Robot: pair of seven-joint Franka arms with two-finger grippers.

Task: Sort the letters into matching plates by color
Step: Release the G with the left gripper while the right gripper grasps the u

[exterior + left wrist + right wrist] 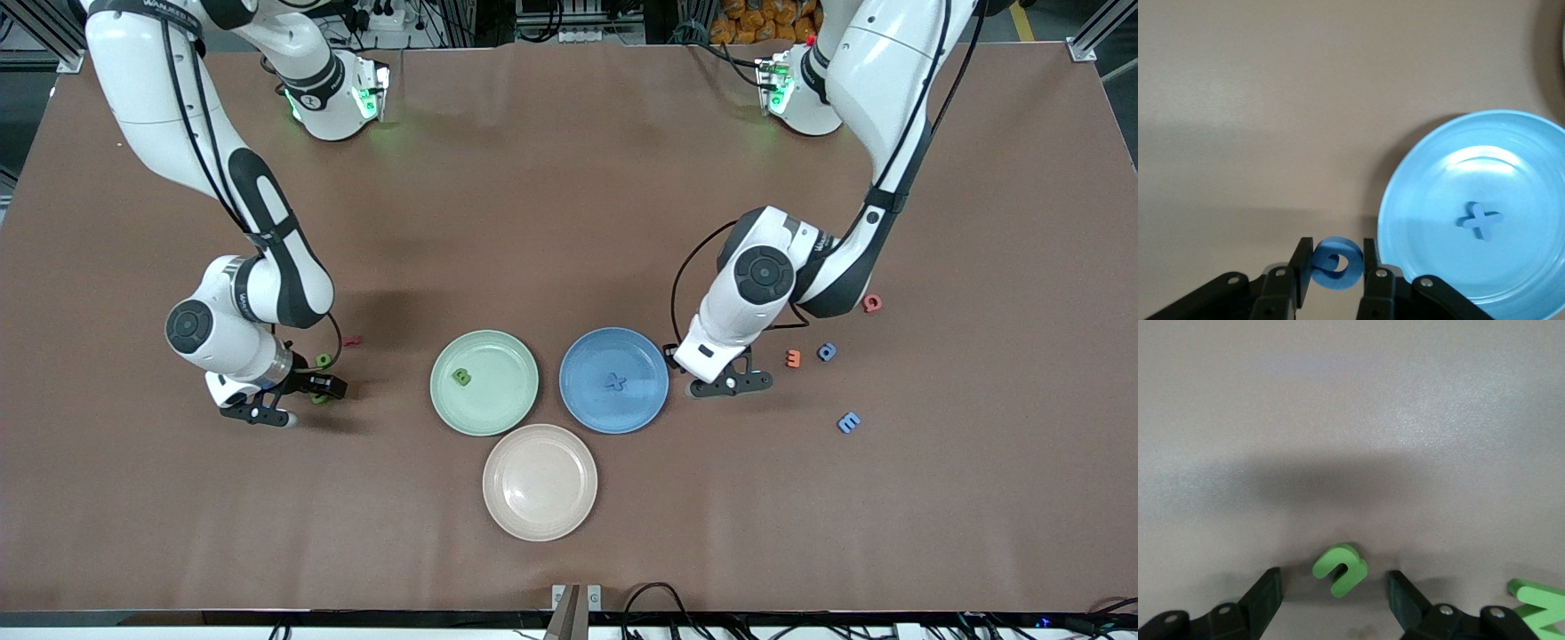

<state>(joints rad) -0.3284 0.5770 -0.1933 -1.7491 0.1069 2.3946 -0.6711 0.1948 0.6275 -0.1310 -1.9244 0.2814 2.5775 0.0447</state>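
The left tool [1333, 263] pinches a blue letter [1335, 264] beside the blue plate [1418, 193] (ready to drop), while the right tool [1335, 593], spread, straddles a green letter [1340, 569]

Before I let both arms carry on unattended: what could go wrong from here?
1. The left gripper pinches a round blue letter by its edges beside the blue plate; it may roll out before reaching the plate.
2. The right gripper straddles a green letter with its fingers apart; a second green letter lies close by and may get nudged.
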